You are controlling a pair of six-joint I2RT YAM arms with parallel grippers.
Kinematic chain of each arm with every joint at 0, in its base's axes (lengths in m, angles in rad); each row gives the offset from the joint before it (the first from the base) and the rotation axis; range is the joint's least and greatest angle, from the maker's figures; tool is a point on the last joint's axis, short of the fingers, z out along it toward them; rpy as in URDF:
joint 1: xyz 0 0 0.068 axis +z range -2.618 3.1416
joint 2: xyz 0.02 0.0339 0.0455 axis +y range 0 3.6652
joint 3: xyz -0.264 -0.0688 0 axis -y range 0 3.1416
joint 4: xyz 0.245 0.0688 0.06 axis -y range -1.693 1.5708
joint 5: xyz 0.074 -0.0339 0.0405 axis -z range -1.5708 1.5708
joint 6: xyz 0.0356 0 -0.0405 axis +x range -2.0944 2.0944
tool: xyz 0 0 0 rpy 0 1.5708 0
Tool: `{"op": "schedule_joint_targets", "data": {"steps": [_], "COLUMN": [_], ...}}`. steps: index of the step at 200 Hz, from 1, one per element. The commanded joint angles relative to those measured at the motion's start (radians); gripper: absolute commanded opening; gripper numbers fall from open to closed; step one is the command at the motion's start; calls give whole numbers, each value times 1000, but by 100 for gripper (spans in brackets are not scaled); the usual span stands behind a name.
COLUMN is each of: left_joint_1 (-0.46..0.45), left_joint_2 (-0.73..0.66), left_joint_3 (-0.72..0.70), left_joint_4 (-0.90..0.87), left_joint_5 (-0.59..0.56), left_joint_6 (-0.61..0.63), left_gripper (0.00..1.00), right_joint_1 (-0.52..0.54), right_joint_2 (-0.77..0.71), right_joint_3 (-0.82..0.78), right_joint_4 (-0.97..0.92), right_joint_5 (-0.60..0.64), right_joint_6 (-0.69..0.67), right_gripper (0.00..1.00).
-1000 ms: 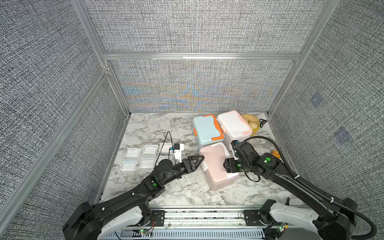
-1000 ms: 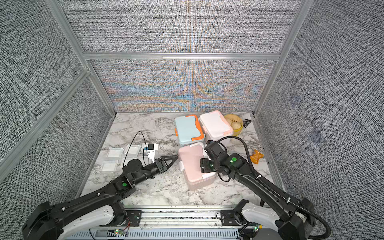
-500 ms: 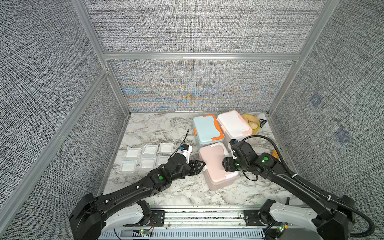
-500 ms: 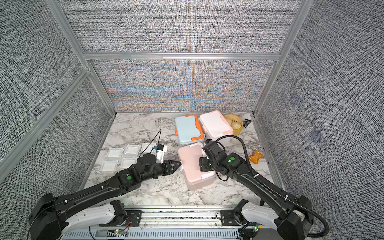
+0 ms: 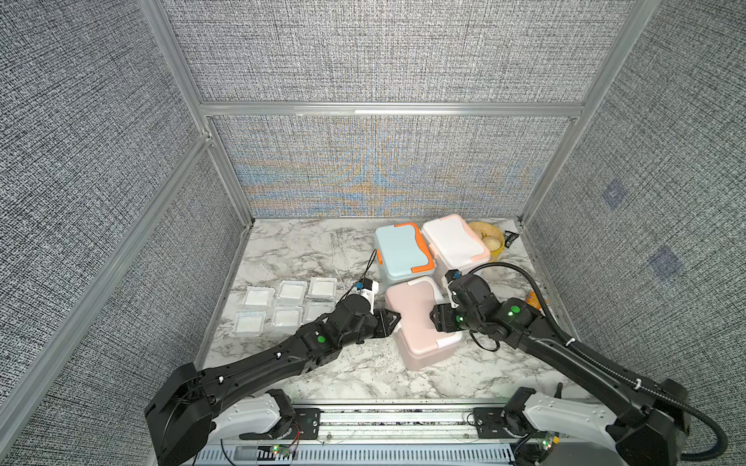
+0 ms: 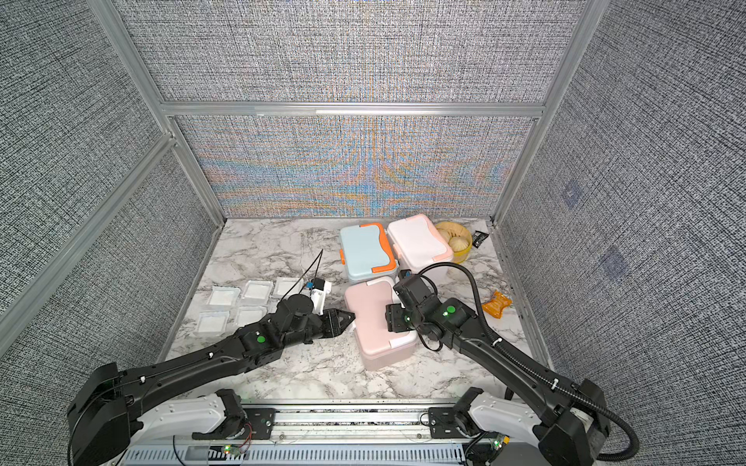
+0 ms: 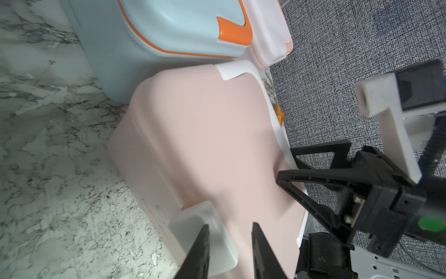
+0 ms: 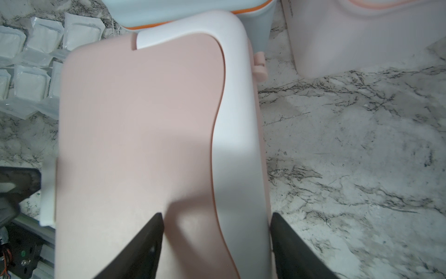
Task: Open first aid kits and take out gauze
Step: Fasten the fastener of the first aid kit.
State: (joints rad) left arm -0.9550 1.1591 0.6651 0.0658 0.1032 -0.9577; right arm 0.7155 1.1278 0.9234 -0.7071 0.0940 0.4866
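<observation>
Left wrist view: left jaws stand narrowly parted at the white latch (image 7: 202,224) of the pink kit (image 7: 205,125), lid shut; pinching or not, cannot tell. Right jaws, spread wide, straddle its white handle (image 8: 239,145) (likely bracing the box against the latch pull). Six gauze packets (image 5: 288,292) lie on the counter (image 5: 323,250), beside the left arm.

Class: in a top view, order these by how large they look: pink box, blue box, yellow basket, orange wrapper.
1. pink box, though nearer the camera.
2. blue box.
3. yellow basket, partly hidden.
4. orange wrapper.
</observation>
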Motion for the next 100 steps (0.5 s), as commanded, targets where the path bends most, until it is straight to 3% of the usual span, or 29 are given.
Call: {"op": "schedule_joint_targets", "data": {"steps": [1, 100], "left_joint_1": [-1, -1], "left_joint_2": [11, -10], "left_joint_3": [-6, -45], "left_joint_4": [-20, -41], "left_joint_5": [2, -10], "left_joint_6": [11, 7], "left_gripper": [26, 24], "right_joint_1": [6, 6], "right_joint_2": [13, 23], "right_joint_3": [-21, -29], "right_joint_4": [-194, -181], "right_joint_5": [-91, -98], "right_joint_6": [-22, -22], "right_gripper": [69, 68]}}
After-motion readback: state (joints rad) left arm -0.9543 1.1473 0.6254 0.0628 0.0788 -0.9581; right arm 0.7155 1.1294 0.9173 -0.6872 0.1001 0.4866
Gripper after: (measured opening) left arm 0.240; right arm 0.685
